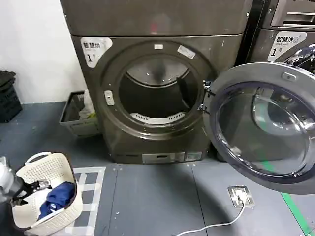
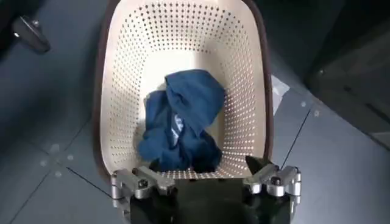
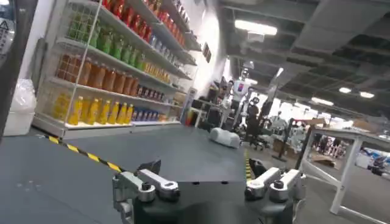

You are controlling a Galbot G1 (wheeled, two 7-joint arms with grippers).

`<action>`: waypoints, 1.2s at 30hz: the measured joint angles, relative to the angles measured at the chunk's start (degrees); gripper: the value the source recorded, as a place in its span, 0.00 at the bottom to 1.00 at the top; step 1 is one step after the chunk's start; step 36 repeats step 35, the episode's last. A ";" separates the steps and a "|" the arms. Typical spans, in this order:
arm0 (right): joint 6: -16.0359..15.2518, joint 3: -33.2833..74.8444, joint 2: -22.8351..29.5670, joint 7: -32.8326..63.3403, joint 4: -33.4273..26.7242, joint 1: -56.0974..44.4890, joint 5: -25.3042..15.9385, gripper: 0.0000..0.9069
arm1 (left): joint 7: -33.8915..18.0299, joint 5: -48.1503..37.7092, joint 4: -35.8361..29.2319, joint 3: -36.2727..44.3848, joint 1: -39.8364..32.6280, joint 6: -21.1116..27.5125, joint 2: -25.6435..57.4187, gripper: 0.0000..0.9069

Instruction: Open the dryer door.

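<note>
The dryer door [image 1: 256,74] stands swung wide open to the right on its hinge, its grey inner side and tinted glass facing me. The dark drum opening [image 1: 155,91] is uncovered. My left gripper [image 1: 22,189] hangs low at the front left, open, right at the near rim of a cream perforated basket [image 1: 49,167]. In the left wrist view that gripper [image 2: 204,167] has spread jaws with nothing between them, above the basket wall [image 2: 244,79] and a blue cloth [image 2: 183,119]. My right gripper [image 3: 204,167] is open and empty, facing away into the room.
A grey bin [image 1: 74,115] sits left of the dryer, with black crates [image 1: 7,96] further left. A second machine [image 1: 290,34] stands at the right. A floor socket with a white cable [image 1: 240,195] lies below the door. Bottle shelves [image 3: 103,67] line the room.
</note>
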 joint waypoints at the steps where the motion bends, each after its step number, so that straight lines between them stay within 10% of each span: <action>1: 0.00 0.00 0.00 0.00 0.00 -0.01 0.00 1.00 | 0.02 0.00 0.05 0.00 -0.05 0.00 0.01 1.00; 36: 0.59 0.41 0.50 -0.86 0.29 -0.26 0.11 1.00 | 0.19 -0.87 1.35 0.65 -1.60 0.00 0.30 1.00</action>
